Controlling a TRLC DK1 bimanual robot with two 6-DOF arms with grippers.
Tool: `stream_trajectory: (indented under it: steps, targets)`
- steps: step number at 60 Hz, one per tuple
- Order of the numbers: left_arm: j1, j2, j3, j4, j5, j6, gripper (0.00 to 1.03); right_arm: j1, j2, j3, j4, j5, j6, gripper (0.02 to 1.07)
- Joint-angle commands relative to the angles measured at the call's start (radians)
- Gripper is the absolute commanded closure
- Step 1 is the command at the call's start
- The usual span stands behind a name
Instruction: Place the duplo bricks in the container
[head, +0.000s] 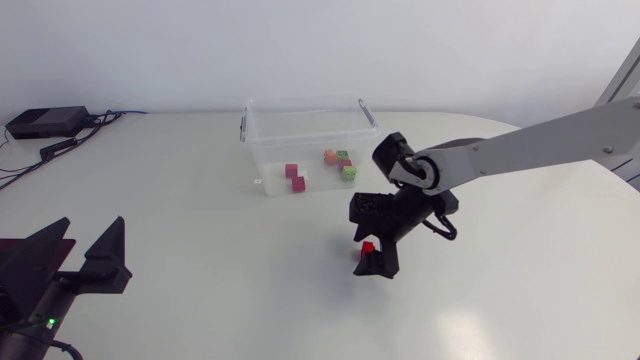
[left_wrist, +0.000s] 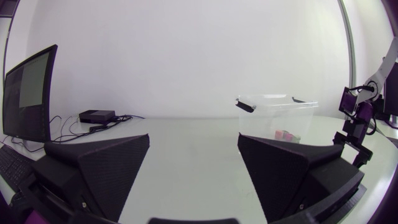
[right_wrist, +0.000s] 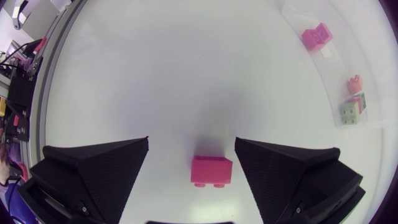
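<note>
At the bench's (head: 200, 250) far left, towards the back, sits a black box (head: 45, 122) w/ cables. Nearer the front on that side is the left claw (head: 95, 224), well above the bench. Its fingers are wide apart w/ nothing betw. them, and the left wrist view confirms the gap (left_wrist: 194, 140) is bare bench. Approx. mid-bench at the back stands the clear container (head: 270, 150), upright, lid off, handles on both short ends. From the left wrist view it (left_wrist: 273, 109) is ahead of the left claw and well apart from it. Inside, on the floor of the tub: two pink-magenta bricks (head: 295, 177) touching each other on the left side, then an orange brick (head: 330, 157) and a green brick (head: 348, 171) clustered w/ one or two more towards the right; exact count there can't be told. Just in front of the container's right corner the right arm (head: 540, 135) comes in from the side, and the right claw (head: 370, 245) points down at the bench. The fingers are spread, and one red-pink duplo brick (right_wrist: 211, 171) lies flat on the bench betw. them, a gap showing on either side, so not gripped. That brick (head: 367, 248) is outside the container, near its front wall.
</note>
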Motion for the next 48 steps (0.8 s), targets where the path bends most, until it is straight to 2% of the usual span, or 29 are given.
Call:
stream_trajectory:
  steps: [1,23,48]
  targets:
    - [0.006,-0.007,-0.019,0.012,0.001,0.006,0.04,-0.019,0.036,0.032,-0.015,0.001,-0.048,0.07]
    - [0.006,-0.007,-0.019,0.012,0.001,0.006,0.04,-0.091,0.018,0.076,-0.041,-0.007,0.021,0.07]
    - [0.006,-0.007,-0.019,0.012,0.001,0.006,0.04,-0.065,0.004,-0.027,0.008,0.002,0.076,0.07]
